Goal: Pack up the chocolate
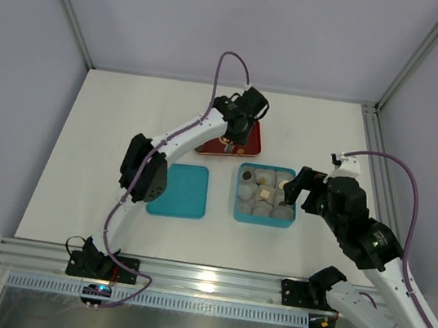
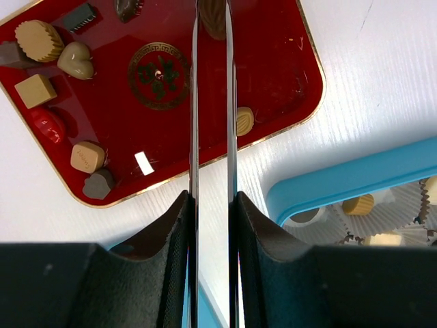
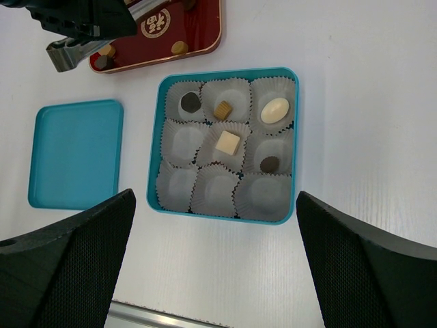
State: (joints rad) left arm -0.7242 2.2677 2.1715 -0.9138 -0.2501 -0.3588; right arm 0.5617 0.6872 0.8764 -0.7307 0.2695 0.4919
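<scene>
Farthest left lies the teal lid [image 1: 179, 190]; the left gripper [image 2: 213, 201] squeezes metal tongs [image 2: 194, 102], their blades pinching a dark ridged chocolate [image 2: 213, 17] over the red tray [image 2: 273, 68], where other chocolates [image 2: 35, 90] lie. Five more pieces [image 3: 227, 143] sit in paper cups [image 3: 263, 195] inside the blue box [image 3: 160, 137], beneath the wide-spread right gripper [image 3: 215, 198].

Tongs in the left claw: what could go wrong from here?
The dark chocolate sits between the thin, smooth blades of the tongs: it could slip out or be crushed. In the box only four cups are empty, so a misplaced drop could land on a filled one.
</scene>
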